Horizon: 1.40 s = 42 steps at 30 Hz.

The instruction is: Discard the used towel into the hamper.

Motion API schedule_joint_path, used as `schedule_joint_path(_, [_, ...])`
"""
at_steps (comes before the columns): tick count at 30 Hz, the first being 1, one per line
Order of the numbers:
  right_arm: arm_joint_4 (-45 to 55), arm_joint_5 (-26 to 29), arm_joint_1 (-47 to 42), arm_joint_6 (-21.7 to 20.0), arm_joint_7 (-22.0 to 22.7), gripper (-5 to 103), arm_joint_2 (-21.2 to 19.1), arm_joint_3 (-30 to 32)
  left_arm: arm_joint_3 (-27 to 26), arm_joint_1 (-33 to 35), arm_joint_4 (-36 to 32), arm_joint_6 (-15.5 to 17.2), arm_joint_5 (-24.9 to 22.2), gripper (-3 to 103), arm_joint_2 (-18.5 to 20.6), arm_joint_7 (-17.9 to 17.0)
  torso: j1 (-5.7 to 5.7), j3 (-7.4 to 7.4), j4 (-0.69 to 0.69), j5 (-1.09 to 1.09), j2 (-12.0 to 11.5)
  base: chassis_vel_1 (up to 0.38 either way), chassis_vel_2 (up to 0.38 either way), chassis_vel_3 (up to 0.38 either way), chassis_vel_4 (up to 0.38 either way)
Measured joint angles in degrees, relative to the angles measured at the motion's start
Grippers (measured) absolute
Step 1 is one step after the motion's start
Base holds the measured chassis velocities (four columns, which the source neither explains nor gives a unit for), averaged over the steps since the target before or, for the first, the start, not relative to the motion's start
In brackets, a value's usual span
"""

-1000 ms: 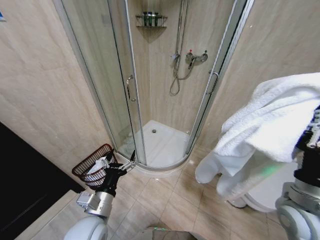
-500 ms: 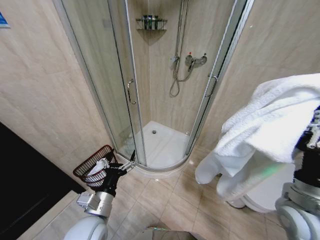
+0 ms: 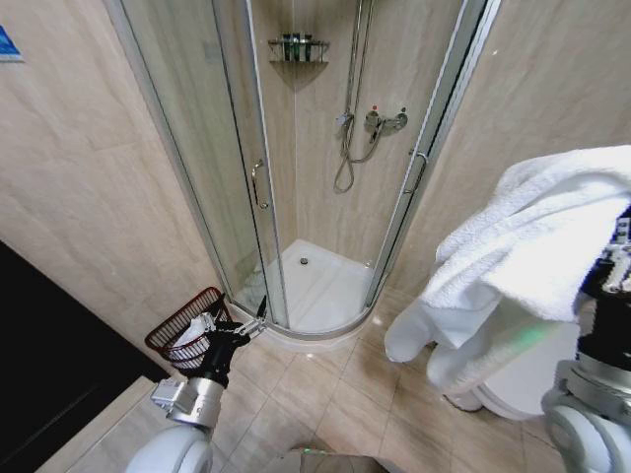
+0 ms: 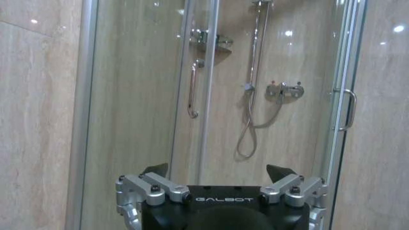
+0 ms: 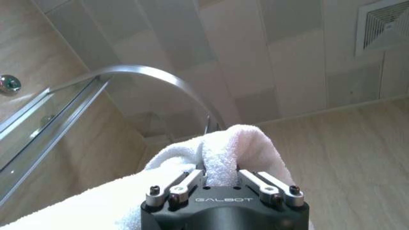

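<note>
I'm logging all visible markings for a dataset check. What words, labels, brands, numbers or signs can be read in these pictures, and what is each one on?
"GALBOT": on the black body of the left gripper, in the left wrist view.
"GALBOT": on the black body of the right gripper, which is shut on the white towel.
Blue sign on the tiled wall at the head view's edge: cut off, not readable.
Bottles on the shower shelf: too small to read.

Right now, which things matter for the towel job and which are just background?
Job: towel, clamped in the right tool; hamper on the floor by the left tool.
Background: shower cabin, shower mixer, corner shelf.
</note>
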Motion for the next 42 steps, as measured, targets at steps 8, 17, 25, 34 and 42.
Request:
schedule_joint_path(8, [0.0, -0.07, -0.19, 0.17, -0.11, 13, 0.25, -0.1, 0.0, 0.0, 0.0, 0.0, 0.0, 100, 0.0, 0.0, -0.1, -0.12, 0.0, 0.0, -0.21, 0.0, 0.0, 0.0, 0.0])
schedule_joint_path(17, [0.0, -0.09, -0.22, 0.42, -0.28, 13, 0.44, -0.19, 0.0, 0.0, 0.0, 0.0, 0.0, 100, 0.0, 0.0, -0.19, -0.22, 0.0, 0.0, -0.4, 0.04, 0.035, 0.042, 0.045])
schedule_joint_path(25, [0.0, -0.12, -0.32, 0.56, -0.37, 13, 0.47, -0.2, 0.0, 0.0, 0.0, 0.0, 0.0, 100, 0.0, 0.0, -0.24, -0.27, 0.0, -0.01, -0.49, 0.089, 0.082, 0.07, 0.092])
schedule_joint_path(34, [0.0, -0.23, -0.09, 0.62, -0.48, 13, 0.59, -0.51, 0.0, 0.0, 0.0, 0.0, 0.0, 100, 0.0, 0.0, -0.26, -0.31, 0.01, 0.0, -0.57, 0.121, 0.126, 0.117, 0.119])
schedule_joint_path(42, [0.0, -0.14, 0.1, 0.64, -0.47, 13, 0.3, -0.59, 0.0, 0.0, 0.0, 0.0, 0.0, 100, 0.0, 0.0, -0.3, -0.33, 0.0, -0.01, -0.61, 0.12, 0.121, 0.127, 0.128])
